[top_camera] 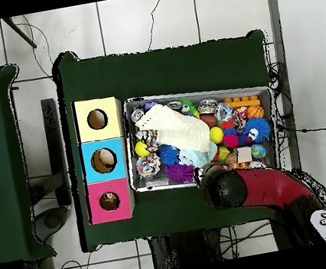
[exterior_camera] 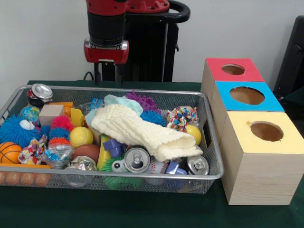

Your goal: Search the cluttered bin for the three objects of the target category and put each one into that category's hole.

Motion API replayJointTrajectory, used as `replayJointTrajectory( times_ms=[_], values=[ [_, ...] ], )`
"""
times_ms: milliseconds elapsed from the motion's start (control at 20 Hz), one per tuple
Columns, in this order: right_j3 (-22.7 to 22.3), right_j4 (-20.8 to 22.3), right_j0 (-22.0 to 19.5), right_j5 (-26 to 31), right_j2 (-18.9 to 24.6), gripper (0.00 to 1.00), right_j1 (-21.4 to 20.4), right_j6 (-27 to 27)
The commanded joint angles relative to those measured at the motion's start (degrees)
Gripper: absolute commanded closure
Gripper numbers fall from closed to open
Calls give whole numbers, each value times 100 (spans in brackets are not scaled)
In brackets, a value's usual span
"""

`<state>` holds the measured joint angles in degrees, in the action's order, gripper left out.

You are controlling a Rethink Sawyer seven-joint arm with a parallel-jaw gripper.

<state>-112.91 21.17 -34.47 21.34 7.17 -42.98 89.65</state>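
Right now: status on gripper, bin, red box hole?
Gripper above bin's far edge, holding nothing visible. Wire bin full of clutter. Cream knit cloth drapes over items. Red box hole unobstructed.

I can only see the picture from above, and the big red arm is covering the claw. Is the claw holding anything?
Observer: No. In the front view the gripper hangs open and empty, up by the far rim of the bin, touching no toy.
Operator: Is the red box taller than the bin?
Observer: Yes. The red-topped box has pale wooden sides, and its round hole sits higher than the bin's rim.
Operator: Does stuff stick up out of the bin?
Observer: Yes. The cream knitted cloth humps over the pile, higher than the rim.
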Motion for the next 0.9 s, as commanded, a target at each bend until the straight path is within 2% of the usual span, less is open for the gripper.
replayJointTrajectory(
  times_ms=[50, 300, 550, 900],
  values=[
    [-320, 572, -1009, 632, 1255, 0, -121, -1544],
    [-151, 701, -1067, 847, 1383, 0, -37, -1315],
    [404, 864, -1138, 1169, 1538, 0, 372, -1230],
    [942, 1072, -1280, 1465, 1738, 0, 816, -1305]
  ],
)
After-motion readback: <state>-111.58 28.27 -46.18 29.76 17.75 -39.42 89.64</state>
